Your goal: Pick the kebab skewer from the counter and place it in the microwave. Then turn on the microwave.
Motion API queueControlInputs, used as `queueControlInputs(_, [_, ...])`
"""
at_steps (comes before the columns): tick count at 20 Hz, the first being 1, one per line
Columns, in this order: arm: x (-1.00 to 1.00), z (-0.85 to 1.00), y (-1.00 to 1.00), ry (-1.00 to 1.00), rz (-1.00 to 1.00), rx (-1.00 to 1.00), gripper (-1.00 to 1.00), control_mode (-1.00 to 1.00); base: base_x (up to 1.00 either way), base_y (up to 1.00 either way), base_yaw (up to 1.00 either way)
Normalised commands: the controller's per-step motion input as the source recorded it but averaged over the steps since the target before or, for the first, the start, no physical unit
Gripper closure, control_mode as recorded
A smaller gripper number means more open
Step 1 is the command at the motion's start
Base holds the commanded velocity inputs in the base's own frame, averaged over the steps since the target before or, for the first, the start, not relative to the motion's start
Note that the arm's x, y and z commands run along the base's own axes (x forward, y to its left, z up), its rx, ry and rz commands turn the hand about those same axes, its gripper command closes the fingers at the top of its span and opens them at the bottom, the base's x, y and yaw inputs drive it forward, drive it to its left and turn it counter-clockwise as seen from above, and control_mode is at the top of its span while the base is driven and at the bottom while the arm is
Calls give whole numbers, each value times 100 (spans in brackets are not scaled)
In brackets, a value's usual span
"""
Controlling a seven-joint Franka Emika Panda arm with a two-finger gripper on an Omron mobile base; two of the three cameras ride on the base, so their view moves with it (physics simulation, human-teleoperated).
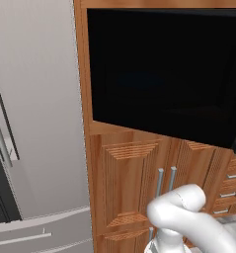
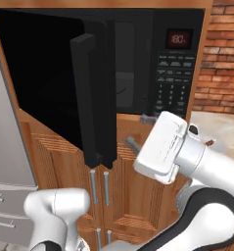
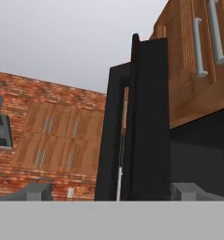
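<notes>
Leftmost stands the tall grey double-door fridge (image 1: 35, 123), beside the wooden cabinet wall (image 2: 133, 196) with metal bar handles. Set into that wall, the large black microwave (image 2: 179, 68) has its dark glass door (image 2: 50, 78) swung open to the left, thick black handle (image 2: 84, 98) facing out. Near the handle, the white arm's jaws (image 2: 138, 132) gape wide, holding nothing. Right of them, small brown-orange chunks that may be the kebab skewer (image 2: 210, 142) peek out near the bench (image 2: 221, 127) edge.
</notes>
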Motion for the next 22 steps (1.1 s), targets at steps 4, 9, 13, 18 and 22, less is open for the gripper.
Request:
queueControlInputs(4, [28, -5, 0, -1, 6, -7, -100, -100, 0, 0, 0])
queueControlInputs(9, [40, -8, 0, 0, 3, -3, -100, -100, 0, 0, 0])
queueControlInputs(13, [44, -7, -3, 0, 3, -1, -100, -100, 0, 0, 0])
queueControlInputs(18, [41, 0, 0, 0, 5, -1, -100, -100, 0, 0, 0])
queueControlInputs(22, [33, 0, 3, 0, 3, -1, -100, -100, 0, 0, 0])
